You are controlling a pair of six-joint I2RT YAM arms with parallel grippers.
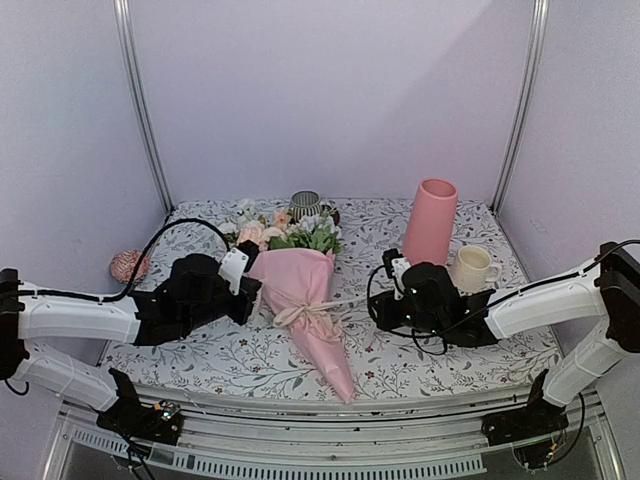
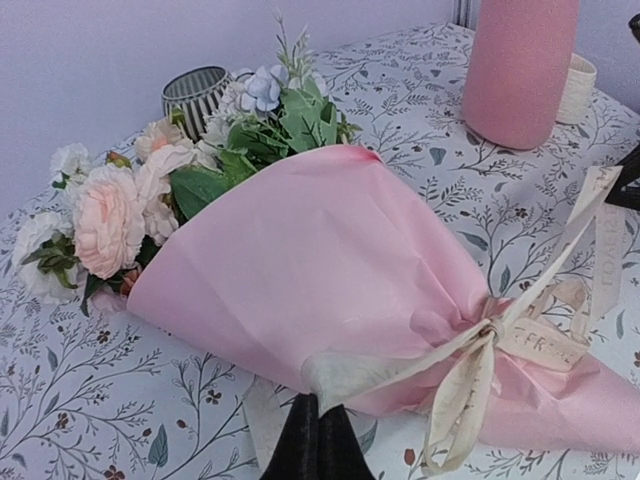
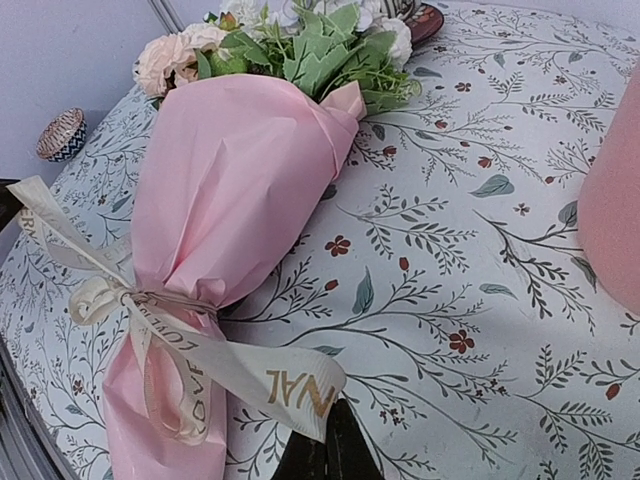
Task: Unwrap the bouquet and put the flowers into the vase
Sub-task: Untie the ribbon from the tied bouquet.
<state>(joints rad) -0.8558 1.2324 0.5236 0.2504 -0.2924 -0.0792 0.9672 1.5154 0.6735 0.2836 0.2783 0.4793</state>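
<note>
The bouquet [image 1: 300,290] was wrapped in matt, softly creased paper [image 2: 320,270], tied with smooth cream fabric ribbon [image 3: 250,375] lettered in gold. Right of the bouquet, the vase [image 1: 431,220] looked smooth and matt, the mug [image 1: 471,268] glossy; beneath lay printed tablecloth [image 1: 400,350]

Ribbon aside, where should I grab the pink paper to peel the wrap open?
Take the paper by the pointed corner at its wide mouth, beside the leaves, coming in from the vase side. That corner looks loose and raised. Lower down, the ribbon bunches the cone tight.
</note>
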